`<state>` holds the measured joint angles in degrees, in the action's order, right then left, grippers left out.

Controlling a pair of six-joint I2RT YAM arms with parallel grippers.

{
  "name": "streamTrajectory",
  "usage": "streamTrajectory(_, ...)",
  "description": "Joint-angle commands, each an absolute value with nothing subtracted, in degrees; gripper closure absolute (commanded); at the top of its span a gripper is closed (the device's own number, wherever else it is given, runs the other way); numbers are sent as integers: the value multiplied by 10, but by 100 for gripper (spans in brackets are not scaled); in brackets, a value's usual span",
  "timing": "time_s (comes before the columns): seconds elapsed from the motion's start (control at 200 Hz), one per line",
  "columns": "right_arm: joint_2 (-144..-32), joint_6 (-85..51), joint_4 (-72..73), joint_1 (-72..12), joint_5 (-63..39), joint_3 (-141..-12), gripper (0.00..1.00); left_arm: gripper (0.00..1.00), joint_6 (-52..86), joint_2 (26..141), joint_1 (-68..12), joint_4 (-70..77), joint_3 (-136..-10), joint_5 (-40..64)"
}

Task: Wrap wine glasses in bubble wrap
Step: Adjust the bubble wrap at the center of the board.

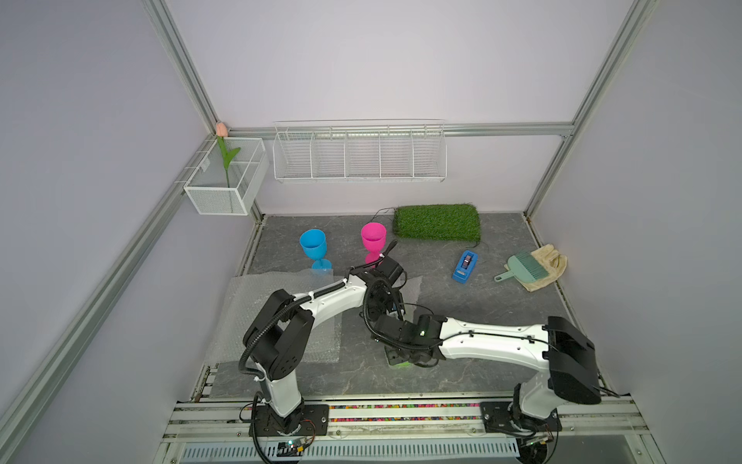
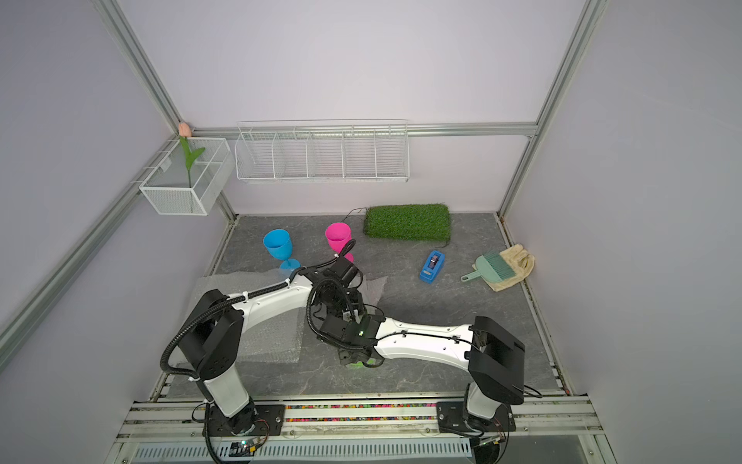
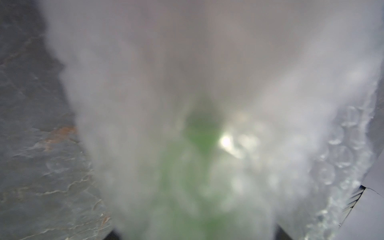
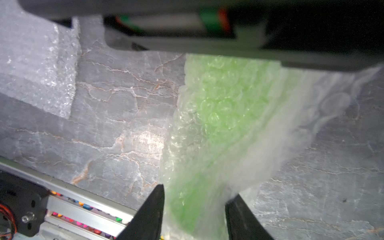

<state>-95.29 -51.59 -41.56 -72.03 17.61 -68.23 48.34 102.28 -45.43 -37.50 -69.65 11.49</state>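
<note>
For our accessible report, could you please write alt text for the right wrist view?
A lime green goblet, swathed in bubble wrap, sits between the right gripper's two black fingers on a grey marbled table. Another sheet lies flat further off.

The left arm [image 1: 333,301] and right arm [image 1: 490,341] have white shells [image 1: 281,397], black joints [image 1: 570,357], corrugated black cables [image 1: 329,289].

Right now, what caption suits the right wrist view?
Jaws of the right gripper flank the lime green goblet swathed in bubble wrap, grey table behind.
</note>
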Motion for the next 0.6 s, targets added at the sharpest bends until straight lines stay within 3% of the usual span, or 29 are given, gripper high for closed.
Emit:
streamTrajectory(0.0,-968,-512,-450,-733,201,-694,59,41,503,1046,-456,-392,-669,102)
streamTrajectory(0.225,-942,-512,-468,-739,225,-688,82,32,507,1027,-449,-393,-659,90)
streamTrajectory(0.415,-891,-486,-463,-738,232,-648,91,9,503,995,-434,-397,-648,73)
streamTrajectory(0.595,-865,-377,-471,-728,249,-626,93,1,487,951,-411,-405,-629,55)
